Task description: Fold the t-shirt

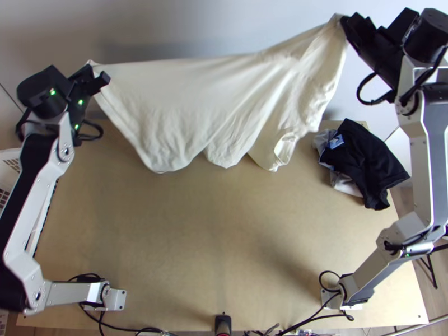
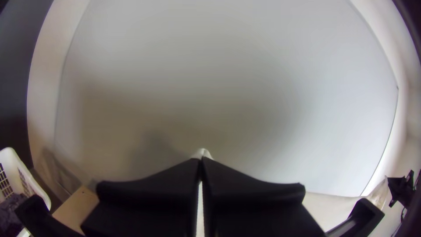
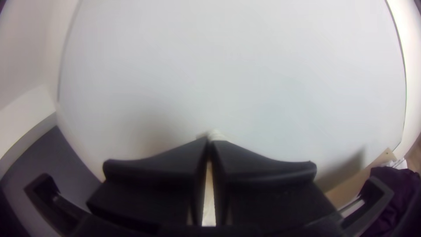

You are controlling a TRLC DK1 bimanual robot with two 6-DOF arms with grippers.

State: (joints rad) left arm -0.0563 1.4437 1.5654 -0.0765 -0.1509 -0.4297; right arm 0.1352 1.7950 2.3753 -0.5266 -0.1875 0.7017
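The cream t-shirt [image 1: 207, 101] hangs stretched between the two grippers above the table's far part, its lower edge drooping in uneven lobes. My left gripper [image 1: 96, 75] holds one upper corner at the upper left; in the left wrist view the left gripper [image 2: 201, 162] is shut, a bit of cloth [image 2: 202, 152] poking out past the fingertips. At the upper right, my right gripper [image 1: 343, 21] grips the other end, higher up the picture. The right wrist view has the right gripper [image 3: 209, 142] shut on a small fold of cloth [image 3: 215, 134].
A pile of dark and grey clothes [image 1: 364, 159] lies at the table's far right. A white basket [image 1: 11, 162] stands beyond the left edge. The wooden table [image 1: 213, 241] stretches below the shirt, with a pale wall or board [image 1: 224, 28] behind it.
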